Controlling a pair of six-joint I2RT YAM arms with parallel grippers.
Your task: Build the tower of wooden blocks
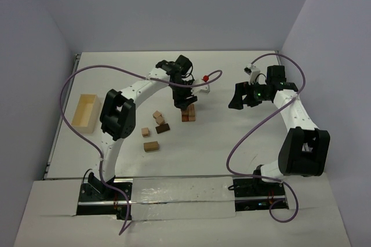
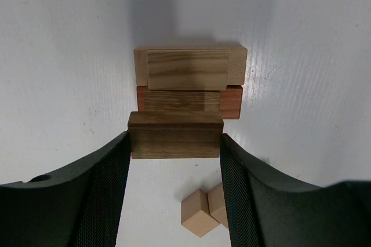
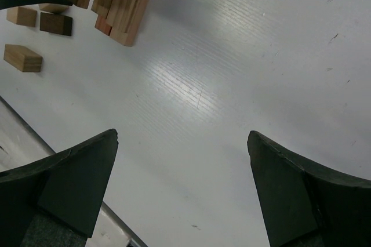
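Left fingers (image 2: pixel 98 200) pinch a dark brown block (image 2: pixel 175 135) by its two short ends, one pad per end, long side running across btwn them. The end grip makes sense: it leaves the block's long flanks free, so it can go down snug beside its neighbours w/o the fingers fouling them.

Just past the fingertips sits the tower (image 2: pixel 191 79). It has a reddish-brown block (image 2: pixel 232 102) and a tan block (image 2: pixel 236 61) side by side on the counter (image 2: pixel 301 142). Mid-brown blocks (image 2: pixel 186 69) lie one on top of each, all parallel to the held one. The held block looks held higher than that upper row, as if for a next layer, on the side nearest the fingers. Can't tell if it already rests on sth or hangs free, since what's under it is hidden. Judgement: placing step, tower approx two layers up, not finished.

Below the fingertips, back toward the wrist, two small tan blocks (image 2: pixel 196 217) lie touching on the counter, prob spare stock. In the top view more loose blocks (image 1: pixel 151 146) lie near, on the arm-base side of the fingers. A pale wooden box (image 1: pixel 86 111) sits well apart, far to their left.

Right fingers (image 3: pixel 69 189) are spread wide w/ nothing btwn them, only bare counter below. The tower shows well ahead and to their left. Prob parked out there so as not to crowd the left arm.

Risk: a sideways nudge on release could shift the row, so the fingers should open gently and lift straight off.
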